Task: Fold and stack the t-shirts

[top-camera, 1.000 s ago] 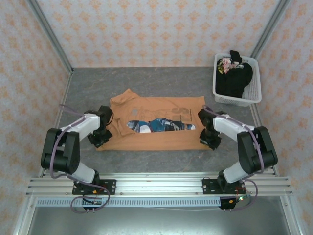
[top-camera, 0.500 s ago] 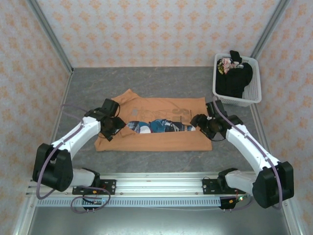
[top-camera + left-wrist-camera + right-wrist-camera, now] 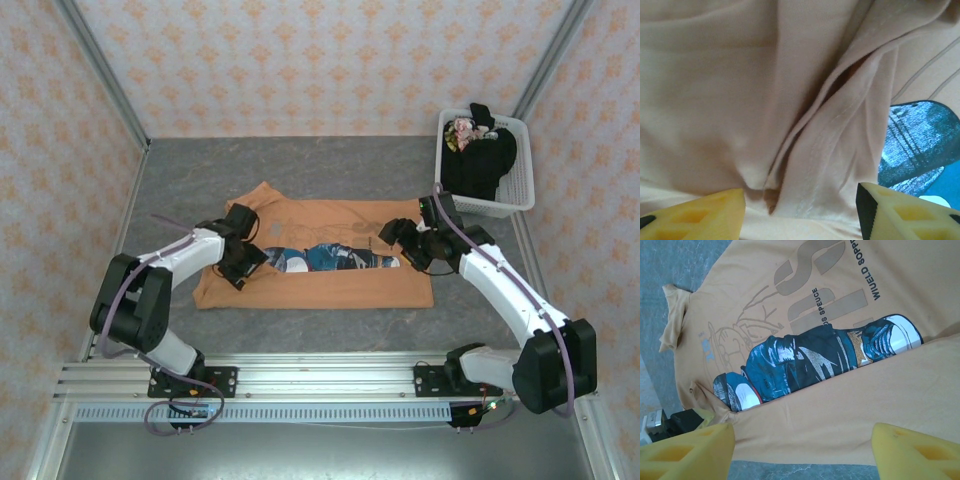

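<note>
A: Where's the orange tee (image 3: 330,290)?
B: Flat mid-desk (image 3: 200,170), long axis 9-to-3 o'clock, near flap folded up to the shoe print. The black tee (image 3: 482,165) is bunched in the white slatted basket (image 3: 520,190), at 1 o'clock.
A: Pincers?
B: Both spread, pinching nothing. Left pincer (image 3: 800,207) is low at the tee's 9 o'clock end, a soft cloth ridge between its yellow foam pads (image 3: 700,220). Right pincer (image 3: 802,440) hangs higher at the 3 o'clock end.
A: Next?
B: Probably a pinch at each end, each arm nearest its own. Thin cotton, it'll crease.
</note>
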Controlling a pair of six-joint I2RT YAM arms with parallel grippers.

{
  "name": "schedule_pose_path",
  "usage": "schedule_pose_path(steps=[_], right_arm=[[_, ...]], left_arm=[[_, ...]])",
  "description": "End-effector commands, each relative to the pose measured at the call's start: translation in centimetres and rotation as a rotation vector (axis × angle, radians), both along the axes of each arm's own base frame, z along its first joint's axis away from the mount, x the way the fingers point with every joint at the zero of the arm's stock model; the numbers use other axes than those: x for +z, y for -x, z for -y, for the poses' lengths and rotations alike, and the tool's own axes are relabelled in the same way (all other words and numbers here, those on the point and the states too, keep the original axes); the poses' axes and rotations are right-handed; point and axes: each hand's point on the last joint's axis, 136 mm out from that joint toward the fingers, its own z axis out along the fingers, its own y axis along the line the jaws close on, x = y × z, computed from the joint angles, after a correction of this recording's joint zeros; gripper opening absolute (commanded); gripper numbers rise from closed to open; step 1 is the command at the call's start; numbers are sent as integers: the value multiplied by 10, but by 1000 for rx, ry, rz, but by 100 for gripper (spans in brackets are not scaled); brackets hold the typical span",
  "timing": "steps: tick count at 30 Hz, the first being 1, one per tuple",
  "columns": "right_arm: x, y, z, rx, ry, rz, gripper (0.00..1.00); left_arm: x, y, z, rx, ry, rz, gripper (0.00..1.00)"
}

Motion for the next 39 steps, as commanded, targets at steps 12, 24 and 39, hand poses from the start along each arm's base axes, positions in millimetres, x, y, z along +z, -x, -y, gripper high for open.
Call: schedule_pose_path(steps=[12, 24, 39], right_arm=[[1, 1, 5, -22, 23, -4, 73], [-6, 6, 6, -28, 28, -21, 72], [-69, 22, 84, -273, 292, -221, 28]], left_arm=[[16, -60, 32, -71, -27, 74, 41], [40, -109, 54, -215, -24, 225, 37], [55, -42, 2, -166, -59, 203, 34]])
